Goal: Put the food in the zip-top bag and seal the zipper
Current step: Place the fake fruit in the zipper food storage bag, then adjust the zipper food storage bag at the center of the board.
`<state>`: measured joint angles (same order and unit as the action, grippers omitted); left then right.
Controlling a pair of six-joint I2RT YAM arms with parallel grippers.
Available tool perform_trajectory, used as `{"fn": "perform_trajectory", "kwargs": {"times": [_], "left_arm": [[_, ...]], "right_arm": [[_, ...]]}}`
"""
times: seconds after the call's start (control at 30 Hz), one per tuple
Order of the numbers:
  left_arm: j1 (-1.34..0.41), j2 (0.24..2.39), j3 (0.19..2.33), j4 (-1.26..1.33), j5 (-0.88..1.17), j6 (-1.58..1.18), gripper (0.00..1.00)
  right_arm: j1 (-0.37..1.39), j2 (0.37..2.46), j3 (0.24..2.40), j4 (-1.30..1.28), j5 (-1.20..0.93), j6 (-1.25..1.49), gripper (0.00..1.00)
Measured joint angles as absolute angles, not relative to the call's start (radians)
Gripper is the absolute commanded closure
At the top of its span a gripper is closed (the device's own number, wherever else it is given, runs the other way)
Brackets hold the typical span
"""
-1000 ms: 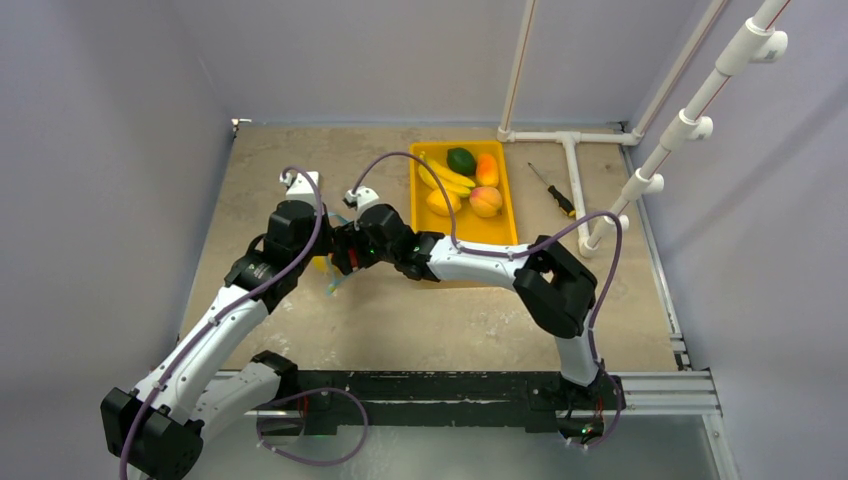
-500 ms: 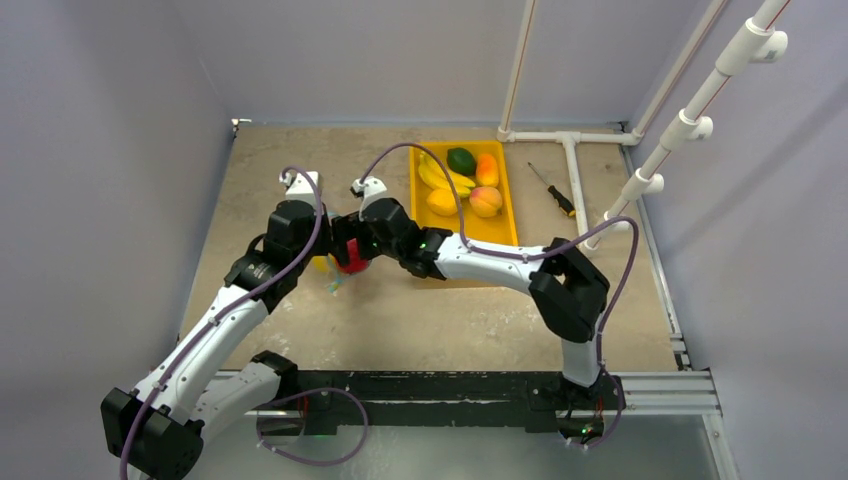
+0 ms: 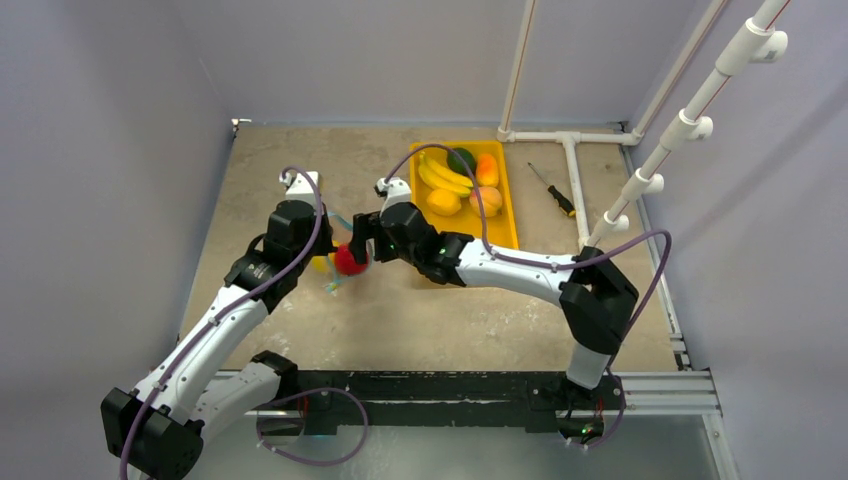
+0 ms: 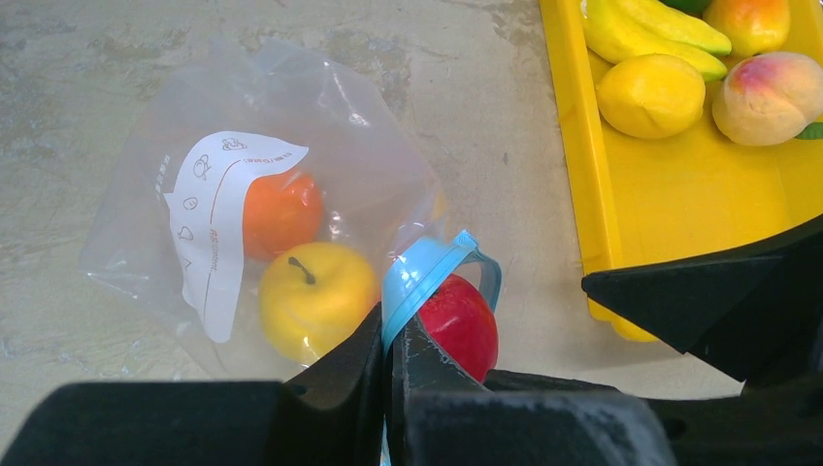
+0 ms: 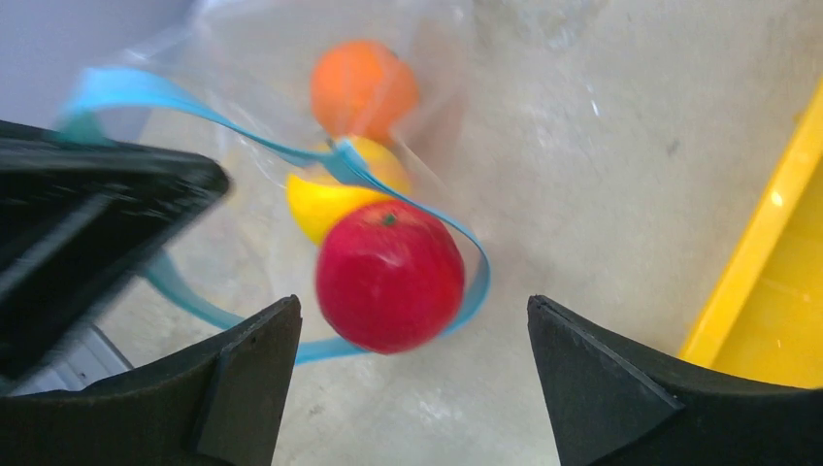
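The clear zip-top bag (image 4: 291, 126) lies on the table with an orange (image 4: 281, 209) and a yellow fruit (image 4: 315, 301) inside. My left gripper (image 4: 390, 330) is shut on the teal-blue zipper (image 4: 422, 277) and holds the mouth up in a loop. A red apple (image 5: 390, 275) sits in that mouth, ringed by the zipper (image 5: 194, 102). My right gripper (image 5: 412, 320) hangs open just above the apple, touching nothing. From above, the apple (image 3: 348, 260) shows between the right gripper (image 3: 362, 243) and the left gripper (image 3: 322, 258).
The yellow tray (image 3: 505, 215) stands at the back right of the bag and holds bananas (image 4: 650, 29), a lemon (image 4: 650, 95), a peach (image 4: 772, 85) and other fruits. A screwdriver (image 3: 552, 190) and a white pipe frame (image 3: 575, 180) lie right of the tray.
My right gripper has opened, let go of the red apple at the bag's mouth and drawn back to the right. The left gripper has kept its hold on the zipper.
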<state>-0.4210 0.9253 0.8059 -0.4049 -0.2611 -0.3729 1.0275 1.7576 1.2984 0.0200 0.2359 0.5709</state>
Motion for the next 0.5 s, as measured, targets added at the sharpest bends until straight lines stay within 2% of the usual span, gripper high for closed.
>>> {"fn": "perform_trajectory", "kwargs": {"times": [0.5], "left_arm": [[-0.421,0.926,0.806,-0.405,-0.261,-0.373,1.0]], "right_arm": [[0.976,1.792,1.256,-0.017,0.243,0.656,0.29]]}}
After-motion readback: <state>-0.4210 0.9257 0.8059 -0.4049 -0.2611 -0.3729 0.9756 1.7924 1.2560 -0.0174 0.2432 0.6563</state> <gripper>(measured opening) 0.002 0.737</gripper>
